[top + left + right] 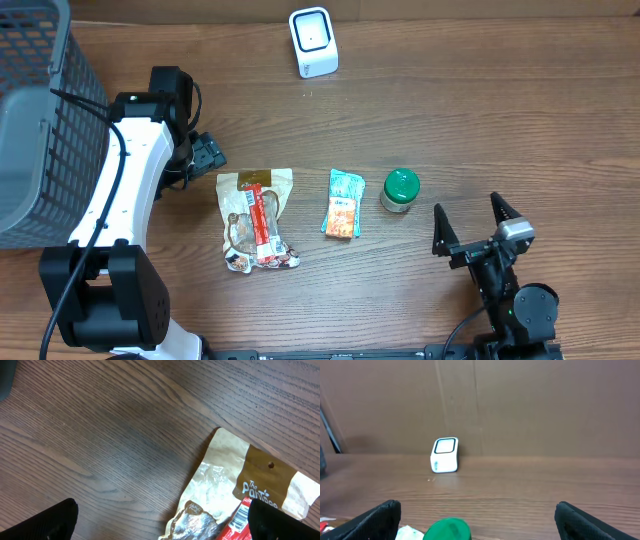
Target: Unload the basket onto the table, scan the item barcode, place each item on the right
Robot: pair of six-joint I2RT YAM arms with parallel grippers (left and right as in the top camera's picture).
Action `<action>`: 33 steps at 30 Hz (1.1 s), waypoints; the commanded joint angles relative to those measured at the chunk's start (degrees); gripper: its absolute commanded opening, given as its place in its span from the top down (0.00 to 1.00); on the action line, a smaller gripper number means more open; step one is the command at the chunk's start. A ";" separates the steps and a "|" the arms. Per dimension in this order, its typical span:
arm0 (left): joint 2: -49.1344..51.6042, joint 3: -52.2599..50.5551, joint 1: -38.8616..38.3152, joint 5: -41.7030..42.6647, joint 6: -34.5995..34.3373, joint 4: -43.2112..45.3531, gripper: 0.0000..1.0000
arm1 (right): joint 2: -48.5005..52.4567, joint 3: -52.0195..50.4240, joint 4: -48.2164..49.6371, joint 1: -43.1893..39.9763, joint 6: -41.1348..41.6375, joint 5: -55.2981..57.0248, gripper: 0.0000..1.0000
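Three items lie mid-table: a brown and clear snack bag (257, 220) with a red label, a teal and orange packet (342, 203), and a green-lidded jar (400, 190). A white scanner (313, 42) stands at the far edge, its window facing the table. My left gripper (210, 158) hovers open just left of the bag's top corner. In the left wrist view the bag (235, 485) reaches between the spread fingers of that gripper (162, 522), and a barcode (241, 517) shows on its red label. My right gripper (470, 213) is open near the front edge, right of the jar, holding nothing.
A grey mesh basket (30, 120) fills the far left corner beside the left arm. In the right wrist view the open gripper (480, 522) looks across bare wood toward the scanner (444, 455), with the jar's green lid (447, 530) low at left. A brown wall backs the table.
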 commanded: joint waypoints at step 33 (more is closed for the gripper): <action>-0.20 0.81 0.11 -0.13 -0.15 0.50 0.00 | 1.49 29.44 -22.56 0.00 2.58 -10.67 0.00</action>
